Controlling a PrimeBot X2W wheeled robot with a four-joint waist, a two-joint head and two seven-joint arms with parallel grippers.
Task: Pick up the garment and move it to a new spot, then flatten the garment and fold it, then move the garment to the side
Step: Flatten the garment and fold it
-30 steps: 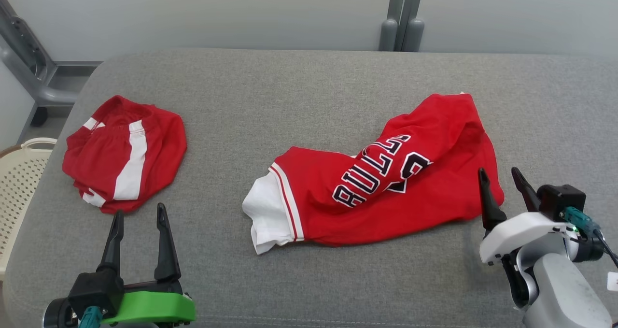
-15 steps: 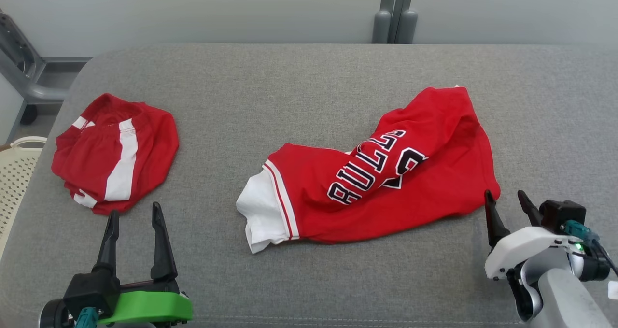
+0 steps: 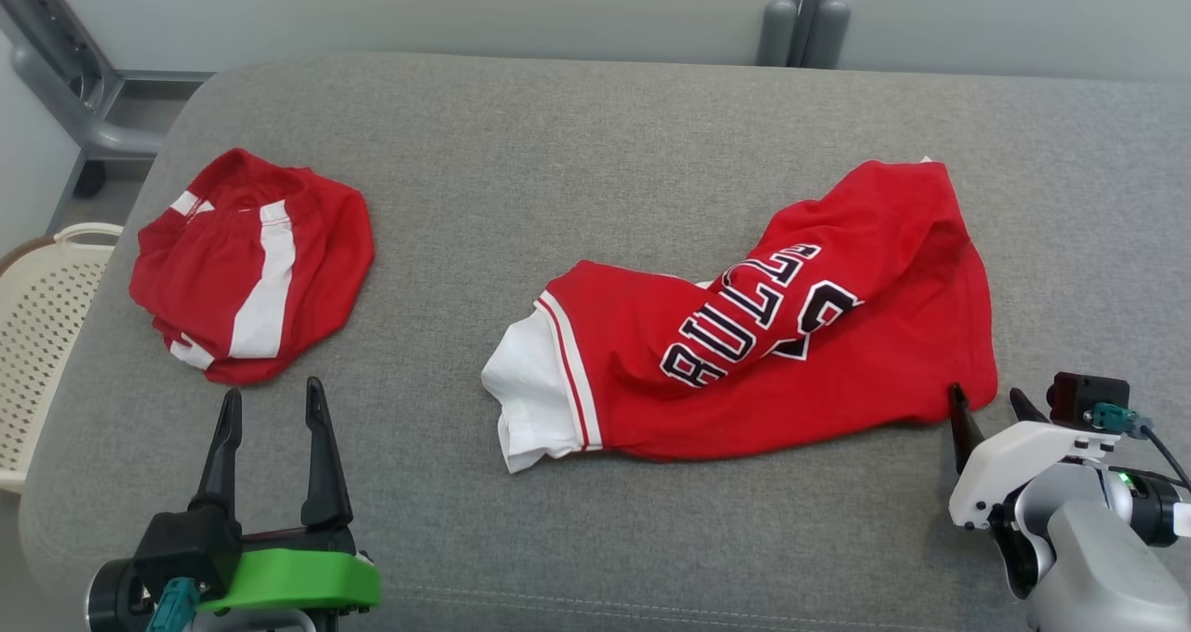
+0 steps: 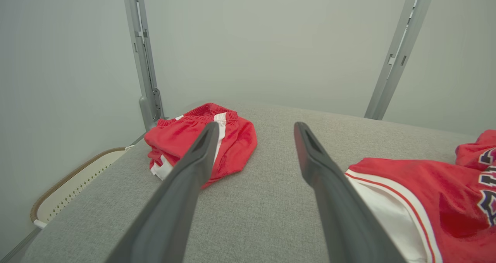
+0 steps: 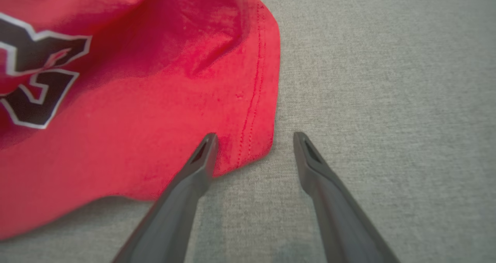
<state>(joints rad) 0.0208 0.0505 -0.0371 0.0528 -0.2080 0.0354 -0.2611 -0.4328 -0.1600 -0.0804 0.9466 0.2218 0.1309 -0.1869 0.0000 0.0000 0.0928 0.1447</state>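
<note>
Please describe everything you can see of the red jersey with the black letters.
The red jersey looks like smooth cloth, with black, white-edged letters reading BULLS and a white, red-striped part at its left end. It lies crumpled and unfolded, slanting across the grey padded surface, right of the middle. The open right tool straddles its stitched near right corner; contact cannot be told.

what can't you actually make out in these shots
- Jersey number, head view: a fold of its own cloth hides part of it; right wrist view: blurred, cut by the left edge.
- Basket, head view: cut by the left edge and the grey cushion.
- Red shorts, left wrist view: partly behind one of that arm's fingers.
</note>
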